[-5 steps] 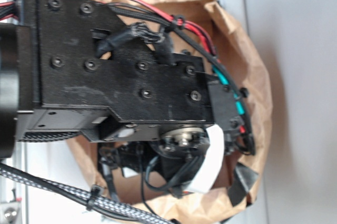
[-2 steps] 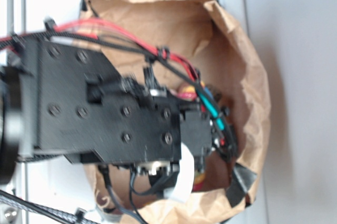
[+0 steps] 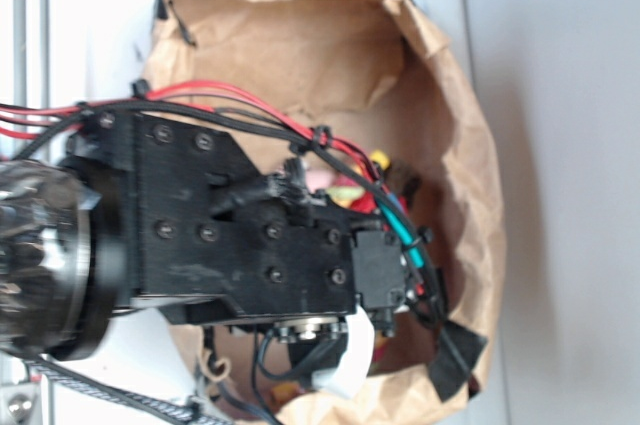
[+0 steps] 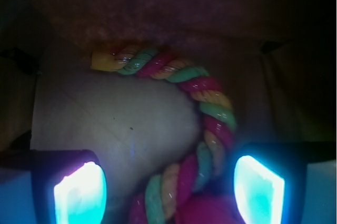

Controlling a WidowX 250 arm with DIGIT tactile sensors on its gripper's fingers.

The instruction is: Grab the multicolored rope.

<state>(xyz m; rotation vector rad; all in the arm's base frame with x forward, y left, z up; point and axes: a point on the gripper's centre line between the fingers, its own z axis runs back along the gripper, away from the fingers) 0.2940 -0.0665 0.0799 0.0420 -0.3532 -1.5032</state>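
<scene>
Your robot arm (image 3: pixel 250 235) reached down into the brown paper bag (image 3: pixel 300 35), which sat on a white surface (image 3: pixel 560 185). Red and black wires (image 3: pixel 250 105) ran along the top of the arm. From outside you could only see a small bit of red and yellow past the arm.

In the wrist view, the jaws (image 4: pixel 168 187) were open wide, with one glowing fingertip (image 4: pixel 81 195) on the left of the picture and the other on the right. The rope (image 4: pixel 210 113) lay on the bottom of the bag. It curved from the far left around to the right and then came down between the two fingertips. It sat closer to the right-side one. You were not squeezing it. Something pink (image 4: pixel 205 211) showed at the bottom edge, just beside the rope.
</scene>
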